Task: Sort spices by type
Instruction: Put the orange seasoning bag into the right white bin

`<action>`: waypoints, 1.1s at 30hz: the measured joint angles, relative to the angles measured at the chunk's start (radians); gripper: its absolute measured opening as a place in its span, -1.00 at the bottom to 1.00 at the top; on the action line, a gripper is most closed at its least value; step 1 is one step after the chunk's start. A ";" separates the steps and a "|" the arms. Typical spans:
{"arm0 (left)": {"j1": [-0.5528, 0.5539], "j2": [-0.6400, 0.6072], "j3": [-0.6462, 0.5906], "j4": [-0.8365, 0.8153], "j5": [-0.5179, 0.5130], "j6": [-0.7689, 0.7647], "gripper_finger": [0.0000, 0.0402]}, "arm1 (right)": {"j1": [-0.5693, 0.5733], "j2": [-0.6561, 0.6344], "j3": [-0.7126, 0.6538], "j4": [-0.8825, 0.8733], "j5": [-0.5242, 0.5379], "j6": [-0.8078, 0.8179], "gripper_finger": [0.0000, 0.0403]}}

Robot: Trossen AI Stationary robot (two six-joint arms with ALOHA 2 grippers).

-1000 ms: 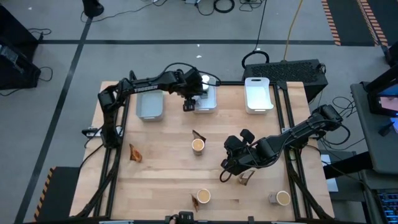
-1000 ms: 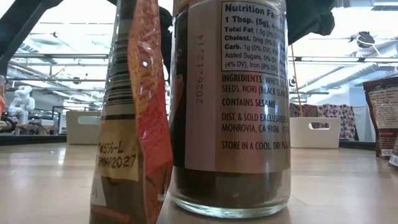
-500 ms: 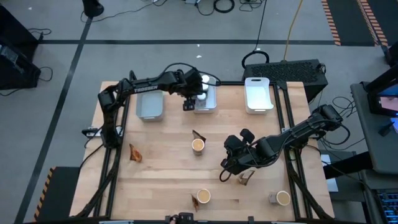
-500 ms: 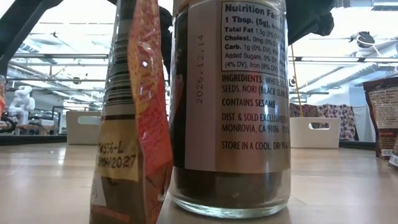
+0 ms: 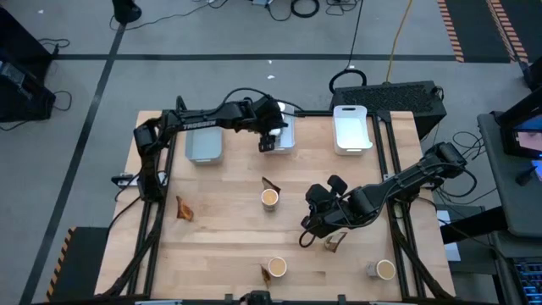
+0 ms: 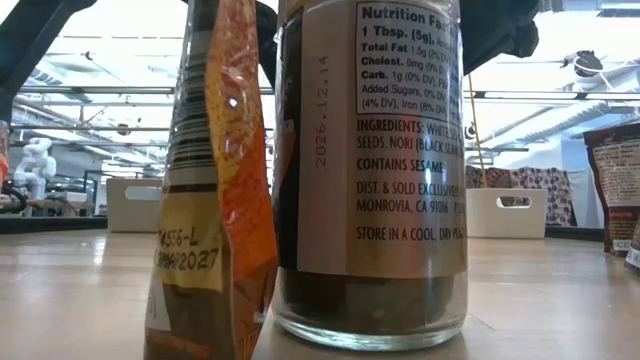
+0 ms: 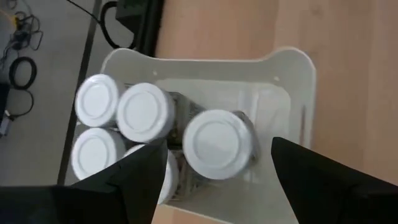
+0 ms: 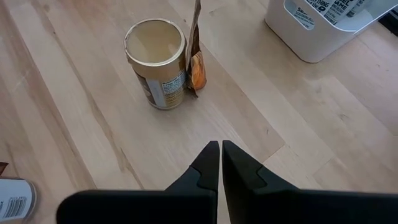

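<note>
My left gripper (image 5: 268, 142) hangs open over the middle white tray (image 5: 286, 144) at the table's far edge. In the left wrist view its fingers (image 7: 143, 177) stand on either side of one white-capped jar (image 7: 217, 142) without touching it. Several more white-capped jars (image 7: 144, 112) stand upright beside it in the tray (image 7: 292, 68). My right gripper (image 5: 308, 234) is shut and empty over the table's middle right. In the right wrist view a tan-topped tub (image 8: 155, 53) stands with a brown pouch (image 8: 194, 59) leaning on it.
A grey tray (image 5: 203, 144) and a white tray (image 5: 352, 129) flank the middle one. Loose on the table are pouches (image 5: 183, 208) (image 5: 336, 244), tubs (image 5: 269, 198) (image 5: 276, 268) (image 5: 386, 269) and a jar (image 5: 371, 270). The low view is filled by a pouch (image 6: 210, 200) and a jar (image 6: 370, 170).
My left gripper has shifted a little toward the table's right edge, farther over the middle tray. My right arm has kept still.
</note>
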State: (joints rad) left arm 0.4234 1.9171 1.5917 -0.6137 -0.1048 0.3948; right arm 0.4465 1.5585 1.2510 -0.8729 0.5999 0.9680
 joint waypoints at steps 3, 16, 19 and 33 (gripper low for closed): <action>0.011 -0.001 0.000 0.010 0.012 -0.024 0.45 | 0.000 0.000 0.000 -0.003 0.000 -0.001 -1.00; -0.028 -0.164 0.000 0.056 0.073 -0.117 0.45 | 0.032 -0.086 0.000 -0.100 0.047 0.096 -1.00; -0.040 -0.250 0.000 0.045 0.079 -0.153 0.45 | 0.033 -0.154 0.000 -0.108 0.108 0.088 -1.00; -0.191 -0.623 -0.095 -0.412 0.155 -0.525 0.45 | 0.036 -0.369 0.000 -0.110 0.130 -0.117 -1.00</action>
State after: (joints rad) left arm 0.2323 1.2940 1.4964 -1.0258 0.0498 -0.1301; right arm 0.4824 1.1900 1.2514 -0.9828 0.7297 0.8506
